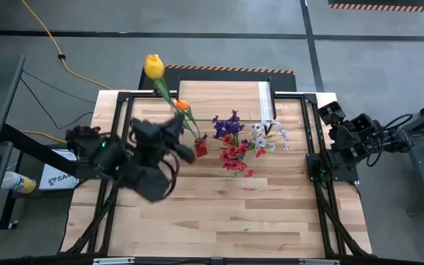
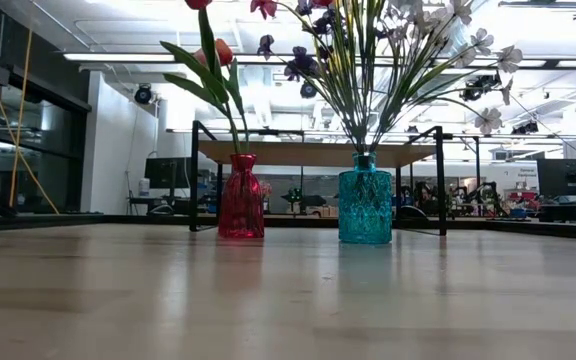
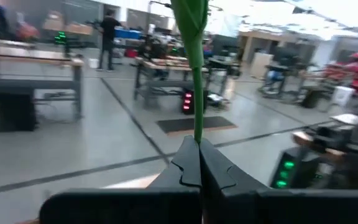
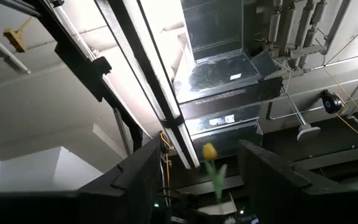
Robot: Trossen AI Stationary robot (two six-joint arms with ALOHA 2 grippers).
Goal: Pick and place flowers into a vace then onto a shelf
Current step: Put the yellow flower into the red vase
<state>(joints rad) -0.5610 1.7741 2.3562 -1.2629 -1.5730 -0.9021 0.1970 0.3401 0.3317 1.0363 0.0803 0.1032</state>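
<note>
Flowers, artificial, assorted; entry ordered by size.

Tabletop [image 1: 219,221]: wooden planks, bare across the near half.

Shelf [image 1: 219,96]: light wooden top on black legs, at the far edge of the tabletop, behind both vases. Nothing visibly stands on it.

Left arm: over the left part of the tabletop. Left gripper [image 3: 199,163] has its fingers pressed together, pinching the green stem of the yellow tulip [image 1: 153,66]. The bloom is raised high, out over the far-left corner near the shelf.

Right arm: parked at the right edge, camera aimed at the ceiling. Right gripper [image 4: 197,162] stands spread, with nothing between the fingers.

Teal vase [image 2: 365,205]: centre of the table, crowded with purple, white and red sprays [image 1: 245,143].

Red vase [image 2: 240,196]: left of the teal one, with an orange tulip [image 1: 182,105] and broad leaves.

Risks, as judged:
- Pinch is low on a long stem, so the bloom may sway or pivot and the stem end may miss a narrow neck.
- Stem could snag on leaves or sprays already standing and drag them out.
- A sideways push against either vase could tip it; both look tall and narrow-based.
- Later lift to the shelf risks catching blooms or the vase on the shelf edge.
</note>
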